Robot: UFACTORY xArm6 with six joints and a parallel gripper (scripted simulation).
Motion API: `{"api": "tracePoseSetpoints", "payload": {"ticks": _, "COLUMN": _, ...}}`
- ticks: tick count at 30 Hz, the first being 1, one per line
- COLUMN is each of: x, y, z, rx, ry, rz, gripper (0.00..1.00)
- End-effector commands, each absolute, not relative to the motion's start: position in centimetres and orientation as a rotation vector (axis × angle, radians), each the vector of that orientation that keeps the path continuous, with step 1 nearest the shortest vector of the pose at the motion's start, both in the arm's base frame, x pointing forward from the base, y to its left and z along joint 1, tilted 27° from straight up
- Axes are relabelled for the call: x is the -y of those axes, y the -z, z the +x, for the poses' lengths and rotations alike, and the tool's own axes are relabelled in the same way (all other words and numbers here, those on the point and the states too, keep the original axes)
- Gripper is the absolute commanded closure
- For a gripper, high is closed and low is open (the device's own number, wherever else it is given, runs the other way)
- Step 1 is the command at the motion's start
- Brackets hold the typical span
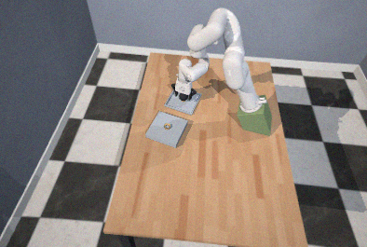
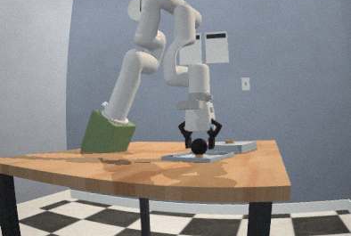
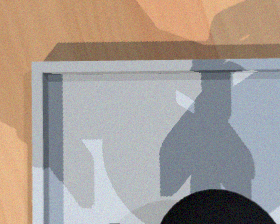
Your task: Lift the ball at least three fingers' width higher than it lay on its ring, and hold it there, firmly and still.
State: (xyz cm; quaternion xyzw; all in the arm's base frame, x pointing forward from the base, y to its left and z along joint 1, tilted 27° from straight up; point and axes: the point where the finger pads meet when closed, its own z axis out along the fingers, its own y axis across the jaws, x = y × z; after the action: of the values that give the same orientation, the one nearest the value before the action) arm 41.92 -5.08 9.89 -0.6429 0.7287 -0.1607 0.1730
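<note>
Top view: arm (image 1: 235,66) rises from the green base (image 1: 261,122), folds over and drops the wrist straight down onto the far tray (image 1: 173,105); the gripper (image 1: 184,95) covers the ball here, so it cannot be made out. A second tray (image 1: 156,134) nearer the camera carries a bare gold ring (image 1: 167,126), no ball on it. Both trays lie on the table (image 1: 219,190). Exterior view: this one settles it. Gripper (image 2: 199,145) hangs vertical, wrist above, fingers (image 2: 183,134) spread wide with nothing between the pads in contact. Ball (image 2: 199,146), black, sits low on its tray (image 2: 178,158), on a small gold ring (image 2: 199,155) just showing beneath it. Fingertips reach down either side of the ball at about mid-height, one left, one right, apparently a little clear of it on each flank. Ball lies directly below the palm, centred in the gap; being round, no axis matters. Judgement: alignment looks good, closing is the next call, then a straight lift. The other tray (image 2: 242,147) lies behind. Wrist view: camera looks down at the tray's corner rim (image 3: 38,125); the top of the ball (image 3: 218,209) pokes in at the bottom edge, finger shadows crossing the tray floor. No fingers in view.
</note>
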Motion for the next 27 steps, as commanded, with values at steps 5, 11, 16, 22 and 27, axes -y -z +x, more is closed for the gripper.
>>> {"api": "tracePoseSetpoints", "payload": {"ticks": 5, "x": 5.1, "y": -10.0, "z": 42.0, "rx": -2.064, "ry": 0.458, "rz": -1.821, "gripper": 1.00}}
{"api": "tracePoseSetpoints", "payload": {"ticks": 11, "x": 5.1, "y": -10.0, "z": 42.0, "rx": -2.064, "ry": 0.458, "rz": -1.821, "gripper": 1.00}}
{"api": "tracePoseSetpoints", "payload": {"ticks": 16, "x": 5.1, "y": -10.0, "z": 42.0, "rx": -2.063, "ry": 0.457, "rz": -1.821, "gripper": 1.00}}
{"api": "tracePoseSetpoints", "payload": {"ticks": 22, "x": 5.1, "y": -12.3, "z": 40.9, "rx": -2.057, "ry": 0.452, "rz": -1.819, "gripper": 1.00}}
{"api": "tracePoseSetpoints", "payload": {"ticks": 27, "x": 5.2, "y": -15.5, "z": 39.2, "rx": -2.058, "ry": 0.454, "rz": -1.820, "gripper": 1.00}}
